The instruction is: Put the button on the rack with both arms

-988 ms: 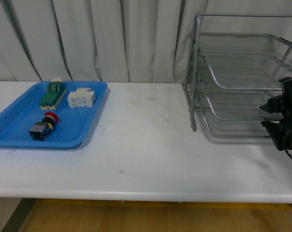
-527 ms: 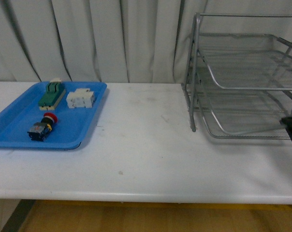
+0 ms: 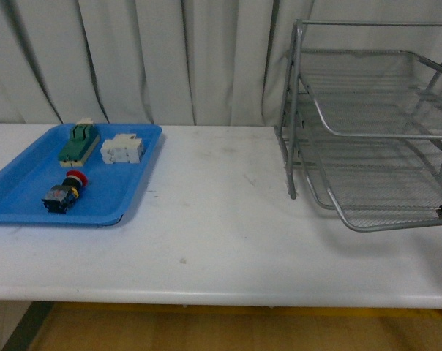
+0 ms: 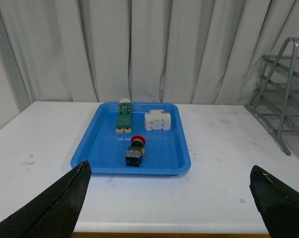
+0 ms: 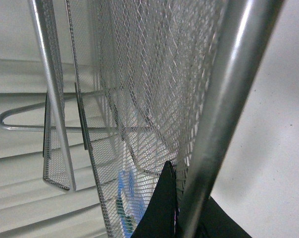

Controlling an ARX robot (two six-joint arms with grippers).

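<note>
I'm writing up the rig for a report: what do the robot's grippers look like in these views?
The left gripper shows two matte black, wedge-shaped fingers tapering to points, with a thin pale line along the edge. Of the right gripper, only smooth black finger parts show beside a bar of the silver metal rack. No cables or markings are visible.
</note>
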